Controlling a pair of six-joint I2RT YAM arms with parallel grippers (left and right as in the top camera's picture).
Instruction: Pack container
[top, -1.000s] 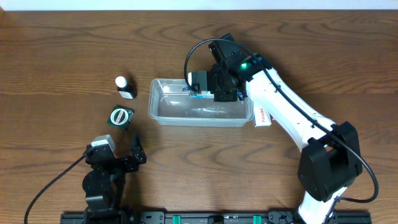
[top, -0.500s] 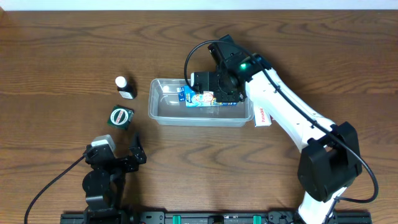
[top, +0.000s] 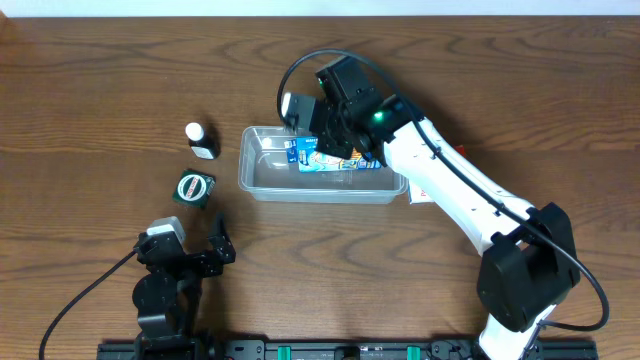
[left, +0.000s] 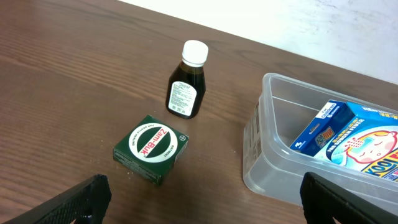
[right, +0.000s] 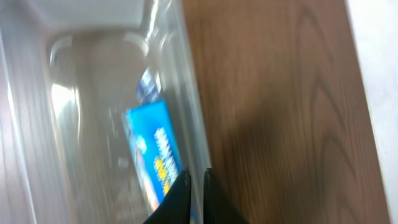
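The container (top: 262, 180) is a clear plastic tub at the table's middle. A blue box (top: 318, 156) lies inside it toward the back wall. The box also shows in the left wrist view (left: 348, 134) and the right wrist view (right: 155, 155). My right gripper (top: 322, 138) hovers over the tub's back rim, just above the blue box. Its fingers (right: 193, 186) are shut with nothing between them. My left gripper (top: 215, 245) rests near the front left, open and empty (left: 205, 211). It faces the tub's left end (left: 267, 155).
A brown bottle with a white cap (top: 200, 140) (left: 186, 87) stands left of the tub. A green round-label box (top: 194, 187) (left: 151, 148) lies in front of it. A white and red box (top: 422, 187) lies at the tub's right end, partly under the right arm.
The blue box, held over the tub a second ago, now lies in the tub. My right gripper has let go and moved back and to the left. The left arm has not moved.
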